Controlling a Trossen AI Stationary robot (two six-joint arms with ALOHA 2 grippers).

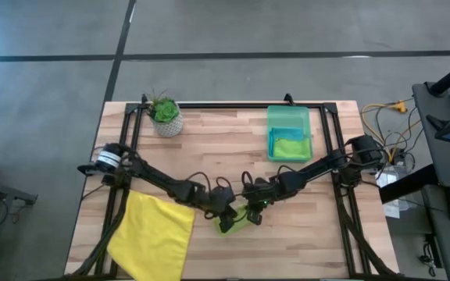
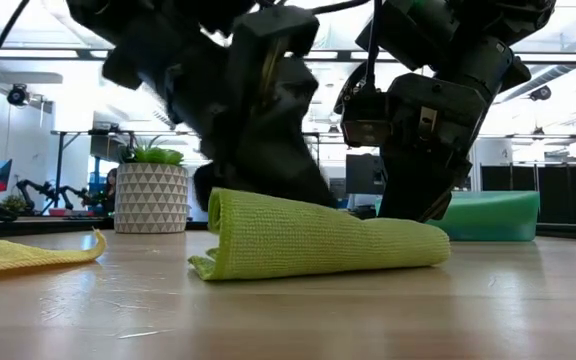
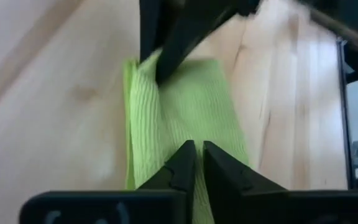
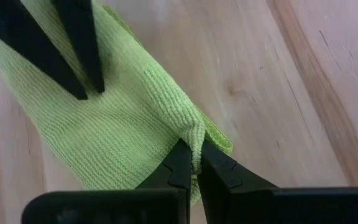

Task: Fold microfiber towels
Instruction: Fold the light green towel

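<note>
A lime green microfiber towel lies folded into a narrow strip on the wooden table, near the middle and toward the near edge. My left gripper stands over its middle, fingers closed to a thin slit. At the towel's right end my right gripper is shut on it. In the high view the two grippers nearly meet above the towel. A bright yellow towel lies spread flat at the near left. My left gripper comes slanting down from the left. Its fingertips meet above the towel's middle; the towel's left end stands raised in a soft roll. The fingers pinch nothing. My right gripper pinches a bunched fold at the towel's right end between its two fingertips, slanting down from the right. Several layers gather there. The rest of the towel lies on the table.
A translucent green bin with teal and lime cloth inside stands at the far right. A potted plant stands at the far left. Black frame rails run along the table's far, left and right sides.
</note>
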